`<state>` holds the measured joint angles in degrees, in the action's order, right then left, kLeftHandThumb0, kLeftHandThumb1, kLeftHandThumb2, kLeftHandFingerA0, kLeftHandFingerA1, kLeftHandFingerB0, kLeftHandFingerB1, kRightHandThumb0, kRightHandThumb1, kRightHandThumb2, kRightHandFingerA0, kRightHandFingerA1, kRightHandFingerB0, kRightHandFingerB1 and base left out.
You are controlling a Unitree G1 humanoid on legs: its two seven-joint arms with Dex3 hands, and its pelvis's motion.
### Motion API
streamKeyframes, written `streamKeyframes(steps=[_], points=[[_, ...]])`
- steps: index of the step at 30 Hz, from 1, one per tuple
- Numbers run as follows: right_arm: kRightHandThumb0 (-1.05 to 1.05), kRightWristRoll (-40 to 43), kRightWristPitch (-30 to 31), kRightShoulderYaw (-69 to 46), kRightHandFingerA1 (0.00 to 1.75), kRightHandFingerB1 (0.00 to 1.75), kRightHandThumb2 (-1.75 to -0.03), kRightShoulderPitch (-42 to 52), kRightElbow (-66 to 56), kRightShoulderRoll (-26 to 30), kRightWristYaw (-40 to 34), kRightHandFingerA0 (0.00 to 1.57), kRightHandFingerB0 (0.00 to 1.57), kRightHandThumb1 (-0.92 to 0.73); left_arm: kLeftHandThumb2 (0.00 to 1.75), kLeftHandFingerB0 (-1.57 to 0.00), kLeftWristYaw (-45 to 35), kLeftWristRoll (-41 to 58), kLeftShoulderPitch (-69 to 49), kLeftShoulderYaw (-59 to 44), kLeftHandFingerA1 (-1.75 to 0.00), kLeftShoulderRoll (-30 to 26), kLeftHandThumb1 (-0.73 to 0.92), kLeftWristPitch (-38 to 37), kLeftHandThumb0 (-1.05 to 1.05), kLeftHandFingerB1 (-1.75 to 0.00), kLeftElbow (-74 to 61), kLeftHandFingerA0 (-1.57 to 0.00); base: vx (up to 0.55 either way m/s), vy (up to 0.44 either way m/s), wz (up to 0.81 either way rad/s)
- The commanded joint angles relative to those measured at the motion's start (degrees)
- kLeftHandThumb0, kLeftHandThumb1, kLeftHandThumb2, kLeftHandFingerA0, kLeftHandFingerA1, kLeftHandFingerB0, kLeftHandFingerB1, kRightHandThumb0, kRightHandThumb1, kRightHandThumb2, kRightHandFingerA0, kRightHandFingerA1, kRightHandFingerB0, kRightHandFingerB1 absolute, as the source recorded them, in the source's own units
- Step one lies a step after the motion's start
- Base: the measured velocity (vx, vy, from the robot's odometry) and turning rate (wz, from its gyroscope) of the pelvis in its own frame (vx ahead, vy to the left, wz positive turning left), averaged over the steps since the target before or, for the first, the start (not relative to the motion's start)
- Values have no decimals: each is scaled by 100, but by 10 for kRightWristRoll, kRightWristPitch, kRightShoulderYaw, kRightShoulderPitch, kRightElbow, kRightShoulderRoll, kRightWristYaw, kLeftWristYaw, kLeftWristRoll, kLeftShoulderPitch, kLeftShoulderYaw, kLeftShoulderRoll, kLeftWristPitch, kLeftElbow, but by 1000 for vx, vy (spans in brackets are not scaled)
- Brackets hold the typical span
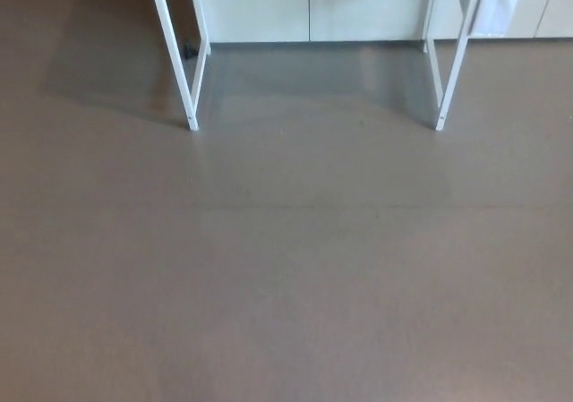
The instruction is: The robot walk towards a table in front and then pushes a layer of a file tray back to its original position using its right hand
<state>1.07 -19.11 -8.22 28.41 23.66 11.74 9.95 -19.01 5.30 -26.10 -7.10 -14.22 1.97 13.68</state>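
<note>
A: Ahead of us, past the bare floor (286, 277), we see only the white legs (190, 80) on the left and the legs (443, 80) on the right; the surface they carry is cut off above the top edge.

B: And the tray?

A: Not in view. We judge it sits up on that surface, so we can't say which layer sticks out.

B: Our hands?

A: Neither shows, so we cannot tell whether the fingers are open or closed.

B: Then the step is the walk.

A: Yes. We should keep centred between the two pairs of legs, square to the cabinets (309, 8) behind, and stop short of the legs so the right arm can reach. Raising the head once near should bring the tray into sight before we push.
</note>
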Motion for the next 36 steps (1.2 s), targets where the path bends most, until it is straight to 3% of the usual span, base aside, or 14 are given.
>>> streamKeyframes(steps=[1, 3, 7, 9, 10, 11, 13, 22, 26, 29, 30, 33, 34, 36], points=[[-55, -6, -46, -1, 65, 48, -82, 20, 36, 4, -2, 75, 36, -48, 58, -40, -3, -8, -19, 3, -46, -7, 63, -17, -22, -38, 9, -52, 257, 27, -12], [-52, -12, -57, 1, 56, 35, -58, 21, 50, 6, -5, 79, 42, -60, 58, -41, -3, -12, -22, 6, -46, -9, 63, -21, -22, -38, 13, -53, 278, 89, -20], [-60, -16, -89, 3, 67, 49, -85, 23, 82, 9, -3, 70, 34, -50, 59, -41, 4, -22, -32, 12, -45, -12, 64, -25, -22, -38, 10, -53, 421, 146, 4], [-57, -16, -115, 5, 60, 36, -59, 18, 104, 9, -3, 76, 41, -62, 59, -40, 0, -23, -33, 15, -45, -16, 64, -33, -23, -38, 15, -53, 440, 142, -68], [-61, -15, -118, 5, 68, 48, -85, 15, 114, 7, -4, 72, 34, -50, 59, -40, -2, -22, -33, 16, -46, -18, 64, -37, -23, -38, 15, -53, 447, 147, -28], [-56, -15, -121, 5, 61, 35, -59, 12, 120, 7, -5, 77, 41, -61, 58, -42, 2, -22, -33, 16, -45, -19, 63, -32, -24, -38, 12, -55, 290, 131, -2], [-59, -16, -125, 6, 68, 49, -84, 10, 125, 7, -7, 72, 34, -49, 58, -42, 7, -22, -34, 17, -46, -19, 63, -26, -24, -38, 7, -54, 254, 117, -2], [-58, -26, -125, 13, 59, 35, -59, 12, 117, 10, -12, 78, 41, -62, 59, -41, 3, -27, -22, 21, -45, -28, 64, -36, -25, -38, 20, -54, 318, -38, 18], [-59, -21, -129, 14, 69, 49, -85, 10, 119, 9, -10, 72, 33, -49, 59, -40, 0, -19, -19, 17, -45, -24, 64, -31, -24, -38, 19, -53, 364, -289, 57], [-56, -23, -127, 15, 60, 35, -59, 9, 117, 10, -13, 76, 41, -61, 58, -40, 3, -17, -18, 15, -45, -22, 63, -30, -24, -38, 18, -52, 347, -91, 5], [-62, -23, -125, 16, 69, 49, -86, 17, 102, 10, -12, 70, 34, -51, 58, -40, 5, -15, -16, 13, -46, -20, 63, -30, -23, -38, 19, -52, 327, -28, -6], [-59, -22, -119, 17, 68, 49, -87, 24, 88, 9, -12, 67, 33, -51, 58, -41, 15, -22, -15, 12, -45, -18, 62, -31, -20, -38, 19, -52, 337, 56, -26], [-55, -23, -116, 17, 56, 35, -60, 20, 92, 9, -14, 69, 39, -64, 58, -41, 22, -29, -14, 13, -45, -18, 62, -32, -20, -38, 18, -51, 420, 161, -25], [-64, -25, -132, 15, 59, 48, -88, 9, 115, 9, -21, 51, 35, -54, 58, -41, 36, -38, -12, 13, -43, -16, 61, -34, -22, -38, 19, -49, 481, 195, -23]])
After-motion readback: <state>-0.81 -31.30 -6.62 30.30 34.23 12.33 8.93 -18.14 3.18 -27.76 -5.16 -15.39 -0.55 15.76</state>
